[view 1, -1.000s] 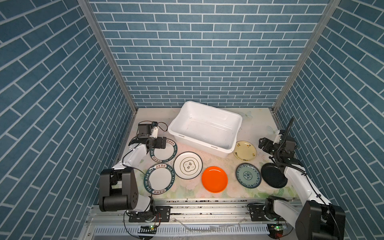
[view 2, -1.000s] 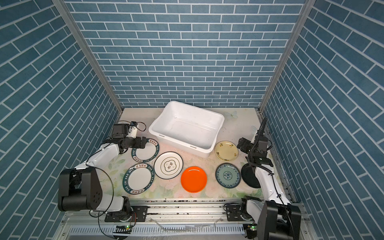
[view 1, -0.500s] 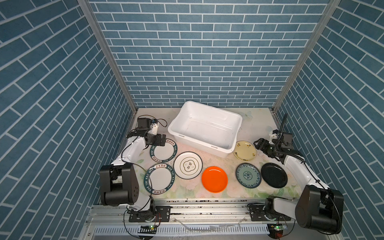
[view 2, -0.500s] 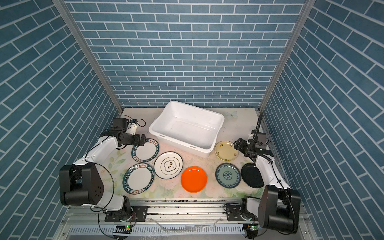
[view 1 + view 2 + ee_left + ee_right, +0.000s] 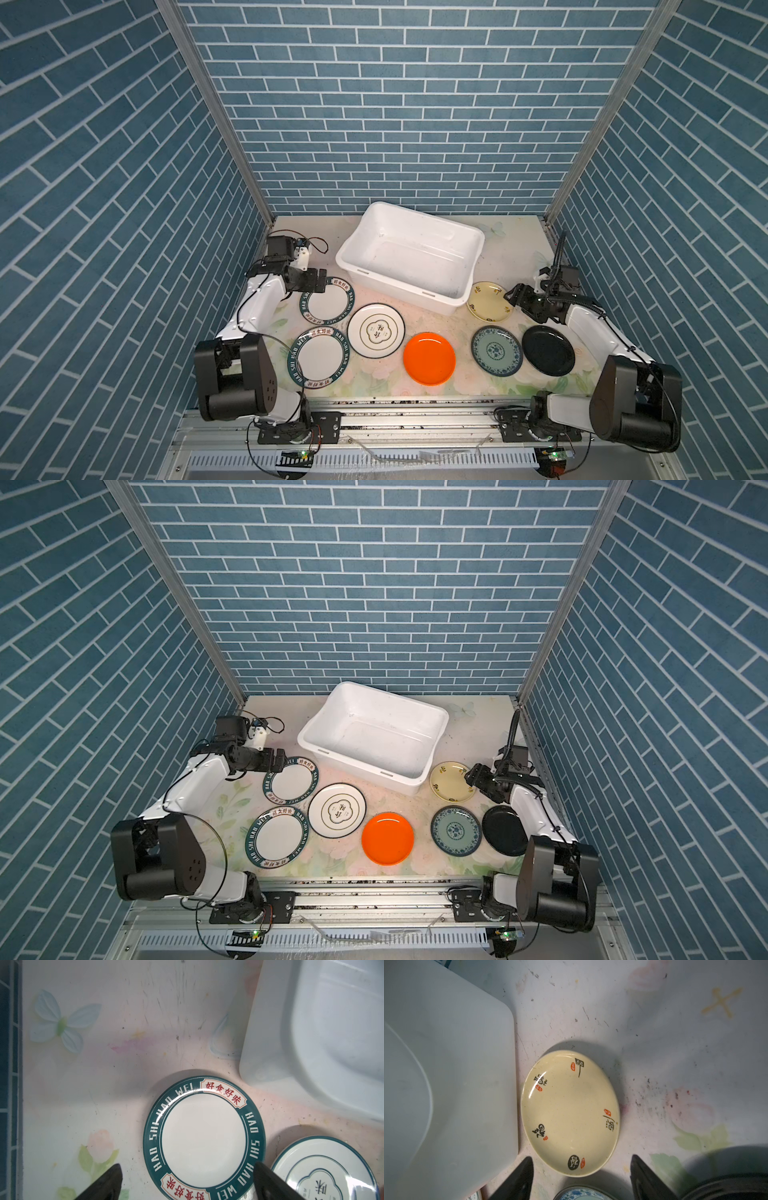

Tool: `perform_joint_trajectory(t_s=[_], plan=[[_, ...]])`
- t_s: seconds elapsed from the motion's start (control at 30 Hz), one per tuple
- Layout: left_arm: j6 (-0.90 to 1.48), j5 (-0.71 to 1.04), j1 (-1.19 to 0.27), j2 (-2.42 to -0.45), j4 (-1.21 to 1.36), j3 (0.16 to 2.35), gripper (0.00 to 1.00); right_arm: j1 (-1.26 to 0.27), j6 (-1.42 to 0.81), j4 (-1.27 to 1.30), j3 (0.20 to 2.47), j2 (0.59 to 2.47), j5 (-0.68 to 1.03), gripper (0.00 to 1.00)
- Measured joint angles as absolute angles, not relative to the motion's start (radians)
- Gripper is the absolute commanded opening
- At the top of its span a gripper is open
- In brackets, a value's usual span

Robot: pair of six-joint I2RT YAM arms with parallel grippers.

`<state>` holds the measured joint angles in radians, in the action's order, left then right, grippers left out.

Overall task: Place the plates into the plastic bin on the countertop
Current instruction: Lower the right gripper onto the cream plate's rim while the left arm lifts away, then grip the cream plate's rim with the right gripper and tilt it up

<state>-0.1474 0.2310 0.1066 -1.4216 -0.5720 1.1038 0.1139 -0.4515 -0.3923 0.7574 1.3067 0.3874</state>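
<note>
Left tool [image 5: 321, 281], 9 o'clock side: jaws spread wide, aimed toward 3 o'clock, held low. Right tool [image 5: 511, 296], 3 o'clock side: jaws parted, aimed toward 9 o'clock, held low.

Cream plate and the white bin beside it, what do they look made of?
The cream plate looks like glossy glazed ceramic or melamine, can't tell which; a bright streak shines on its rim. The plastic bin looks like matte, slightly translucent white plastic, with rounded moulded corners.
</note>
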Motion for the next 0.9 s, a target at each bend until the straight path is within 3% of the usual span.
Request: perform_joint_trajectory(t_s=[0.3,0.9], plan=[[-0.154,0.31,0.107,-1.296,-0.601,1.261,1.0,0.116,-0.449,-0.414,0.76,1.382,0.395,0.65],[-0.174,0.475,0.097,-1.24,-0.699,1.374,0.99,0.13,-0.489,-0.327,0.76,1.528,0.409,0.44]])
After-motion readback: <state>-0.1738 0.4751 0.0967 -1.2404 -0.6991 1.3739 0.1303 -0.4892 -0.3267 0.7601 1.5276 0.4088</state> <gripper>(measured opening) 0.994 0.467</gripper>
